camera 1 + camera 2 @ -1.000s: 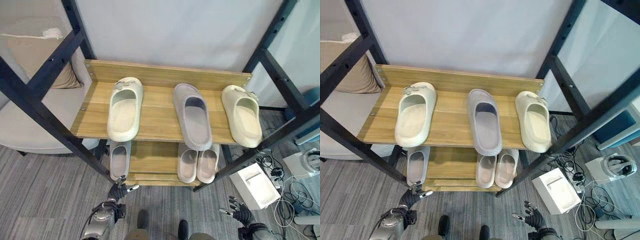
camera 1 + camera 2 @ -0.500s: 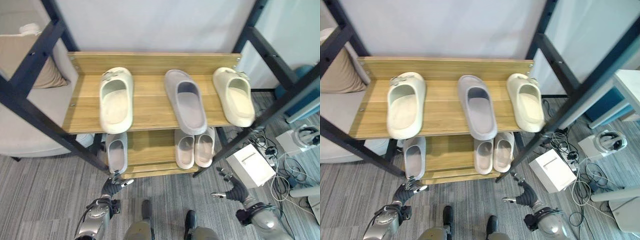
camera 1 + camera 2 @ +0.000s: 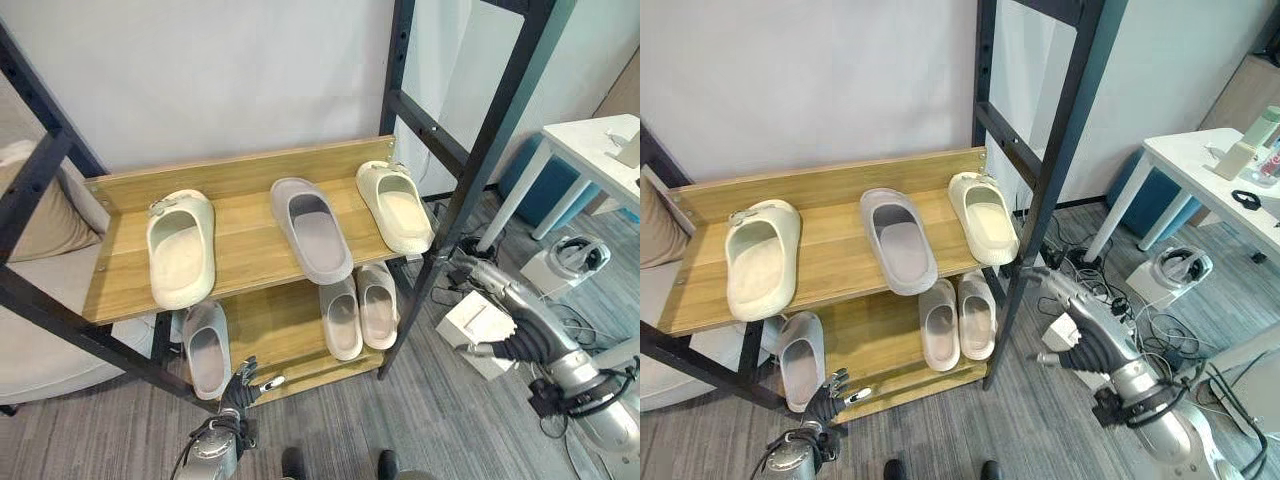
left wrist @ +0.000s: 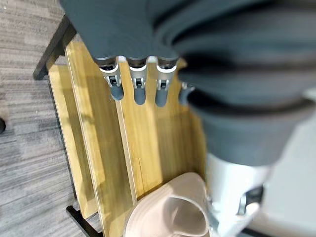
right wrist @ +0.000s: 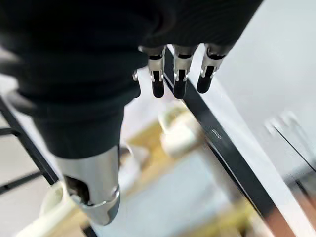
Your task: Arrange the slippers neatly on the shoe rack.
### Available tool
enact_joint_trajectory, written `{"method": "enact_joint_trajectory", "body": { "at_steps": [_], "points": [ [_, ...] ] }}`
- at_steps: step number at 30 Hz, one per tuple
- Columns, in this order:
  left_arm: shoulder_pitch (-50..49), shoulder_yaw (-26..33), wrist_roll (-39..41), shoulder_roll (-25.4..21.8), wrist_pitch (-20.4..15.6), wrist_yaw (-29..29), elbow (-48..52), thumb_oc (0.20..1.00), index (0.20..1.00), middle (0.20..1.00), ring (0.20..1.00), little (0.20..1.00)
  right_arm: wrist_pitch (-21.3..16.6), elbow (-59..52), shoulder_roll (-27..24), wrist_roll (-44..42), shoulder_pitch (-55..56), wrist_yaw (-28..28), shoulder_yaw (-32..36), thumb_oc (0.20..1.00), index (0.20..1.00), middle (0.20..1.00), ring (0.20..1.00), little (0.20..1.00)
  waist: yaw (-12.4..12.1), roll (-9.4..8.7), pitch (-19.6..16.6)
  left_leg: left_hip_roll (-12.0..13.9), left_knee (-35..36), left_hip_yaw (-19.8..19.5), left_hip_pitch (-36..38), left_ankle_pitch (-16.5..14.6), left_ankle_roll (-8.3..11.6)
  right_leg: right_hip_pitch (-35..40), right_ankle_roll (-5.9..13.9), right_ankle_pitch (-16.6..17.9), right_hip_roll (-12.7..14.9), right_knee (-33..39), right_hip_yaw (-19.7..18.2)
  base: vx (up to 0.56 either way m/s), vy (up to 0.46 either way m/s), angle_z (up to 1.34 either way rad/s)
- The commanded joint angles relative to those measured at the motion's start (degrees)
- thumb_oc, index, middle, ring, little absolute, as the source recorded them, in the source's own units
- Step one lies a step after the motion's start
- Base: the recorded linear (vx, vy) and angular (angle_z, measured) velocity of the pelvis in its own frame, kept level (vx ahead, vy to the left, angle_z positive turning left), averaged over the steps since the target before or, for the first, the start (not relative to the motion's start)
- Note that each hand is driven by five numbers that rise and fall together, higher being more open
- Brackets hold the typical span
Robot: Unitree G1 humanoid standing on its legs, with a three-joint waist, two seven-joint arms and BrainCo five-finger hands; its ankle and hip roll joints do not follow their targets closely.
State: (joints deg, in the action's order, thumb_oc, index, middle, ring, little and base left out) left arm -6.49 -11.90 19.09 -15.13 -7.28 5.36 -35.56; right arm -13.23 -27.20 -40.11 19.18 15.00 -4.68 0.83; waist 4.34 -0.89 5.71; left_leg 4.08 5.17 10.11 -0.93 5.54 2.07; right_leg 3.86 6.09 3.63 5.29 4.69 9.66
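Note:
The wooden shoe rack point(image 3: 245, 180) carries a cream slipper point(image 3: 180, 248), a grey slipper point(image 3: 312, 230) and a second cream slipper point(image 3: 395, 205) on its top shelf. On the lower shelf lie a grey slipper point(image 3: 205, 348) and a beige pair point(image 3: 358, 310) side by side. My left hand point(image 3: 242, 385) hovers low in front of the lower shelf point(image 4: 148, 143), fingers point(image 4: 139, 91) straight, holding nothing. My right hand point(image 3: 1065, 292) is raised beside the rack's black right post point(image 3: 1030, 230), fingers point(image 5: 178, 84) straight and empty, near the right cream slipper point(image 5: 180, 129).
A white box point(image 3: 475, 320) and a headset point(image 3: 575, 258) lie on the floor right of the rack among cables. A white table point(image 3: 590, 150) stands further right. A beige cushion point(image 3: 30, 225) sits left of the rack. Black frame posts point(image 3: 30, 190) cross in front.
The camera has swung to the right. My right arm has risen from the floor area up beside the rack's right post. My left hand stays low at the rack's front.

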Motion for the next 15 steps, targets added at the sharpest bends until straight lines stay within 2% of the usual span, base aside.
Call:
{"method": "enact_joint_trajectory", "body": {
  "at_steps": [1, 4, 9, 11, 13, 15],
  "points": [
    [5.13, -0.76, -0.67, -2.11, -2.51, 1.04, -0.16, 1.000, 1.000, 1.000, 1.000, 1.000, -0.49, 1.23, 2.03, 4.18, -5.51, -7.12, -2.04, 1.000, 1.000, 1.000, 1.000, 1.000, -2.15, -2.32, 1.37, -0.70, -0.17, -0.30, 4.34, -3.83, 0.35, -0.09, 3.13, -2.56, 1.62, -2.85, 0.37, 0.02, -0.003, 0.10],
    [5.06, -1.89, -0.48, -2.00, -2.07, 1.41, -0.15, 1.000, 1.000, 1.000, 1.000, 1.000, 1.69, 4.24, 3.19, 7.74, -12.01, -10.06, -5.68, 1.000, 1.000, 1.000, 1.000, 1.000, -4.03, -2.44, 1.18, -0.82, -0.17, -1.24, 4.09, -3.93, 0.24, 0.46, 3.08, -2.46, 1.61, -2.39, 1.07, 0.03, -0.001, 0.06],
    [5.22, -2.27, -0.35, -1.86, -1.85, 1.53, -0.64, 1.000, 1.000, 1.000, 1.000, 1.000, 2.76, 7.33, 3.85, 9.71, -15.99, -12.06, -7.93, 1.000, 1.000, 1.000, 1.000, 1.000, -5.27, -2.56, 1.10, -1.12, -0.17, -2.12, 4.10, -4.13, 0.10, 1.20, 3.02, -2.68, 1.73, -2.04, 1.85, 0.04, 0.015, 0.15],
    [5.45, -2.57, -0.59, -1.74, -1.75, 1.57, -1.35, 1.000, 1.000, 1.000, 1.000, 1.000, 3.55, 9.44, 4.58, 11.00, -19.01, -13.21, -9.67, 1.000, 1.000, 1.000, 1.000, 1.000, -6.23, -2.66, 1.02, -1.30, -0.17, -2.71, 4.16, -4.29, 0.06, 1.70, 2.97, -2.85, 1.81, -1.81, 2.38, 0.05, 0.017, 0.20],
    [5.73, -3.44, -0.71, -1.98, -1.75, 2.14, -1.52, 1.000, 1.000, 1.000, 1.000, 1.000, 4.88, 12.88, 6.21, 12.31, -25.23, -15.53, -12.67, 1.000, 1.000, 1.000, 1.000, 1.000, -8.33, -2.95, 0.61, -1.58, -0.17, -3.60, 4.13, -4.49, -0.05, 2.34, 3.06, -2.88, 2.00, -1.33, 3.24, 0.08, 0.028, 0.23],
    [5.85, -3.39, -0.83, -2.13, -1.74, 2.28, -1.51, 1.000, 1.000, 1.000, 1.000, 1.000, 5.06, 13.77, 6.57, 12.65, -27.00, -15.98, -13.46, 1.000, 1.000, 1.000, 1.000, 1.000, -8.64, -3.06, 0.60, -1.65, -0.17, -3.75, 4.10, -4.52, -0.06, 2.46, 3.08, -2.85, 2.05, -1.20, 3.41, 0.04, 0.021, 0.14]
  ]
}}
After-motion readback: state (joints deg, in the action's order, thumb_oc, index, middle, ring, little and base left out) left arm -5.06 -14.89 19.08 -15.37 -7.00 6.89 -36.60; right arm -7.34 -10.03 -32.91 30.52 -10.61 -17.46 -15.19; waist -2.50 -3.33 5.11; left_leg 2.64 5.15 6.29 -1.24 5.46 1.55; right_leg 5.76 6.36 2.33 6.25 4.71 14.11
